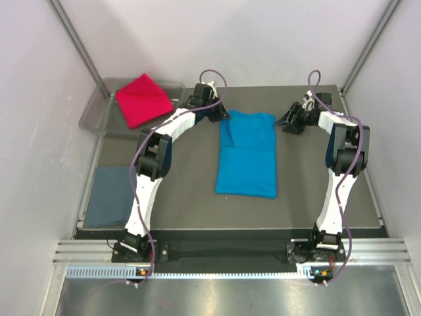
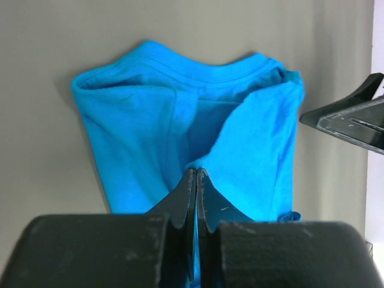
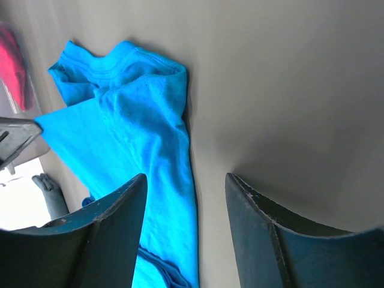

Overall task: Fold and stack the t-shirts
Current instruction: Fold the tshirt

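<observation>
The turquoise-blue t-shirt [image 1: 247,158] lies partly folded in the middle of the table, collar toward the back. My left gripper [image 1: 222,115] is at its back left corner, shut on a flap of the turquoise cloth [image 2: 252,138] and lifting it; the jaws [image 2: 197,170] are pressed together with cloth between them. My right gripper [image 1: 288,123] is open and empty, just right of the shirt's collar end [image 3: 120,90], above bare table [image 3: 186,177]. The crimson red t-shirt [image 1: 143,99] lies folded on the tray. The slate grey-blue t-shirt [image 1: 110,194] lies at the left edge.
A clear grey plastic tray [image 1: 94,117] stands at the back left corner under the red shirt. White walls and metal posts close in the table on three sides. My right gripper's finger [image 2: 354,117] shows at the right of the left wrist view.
</observation>
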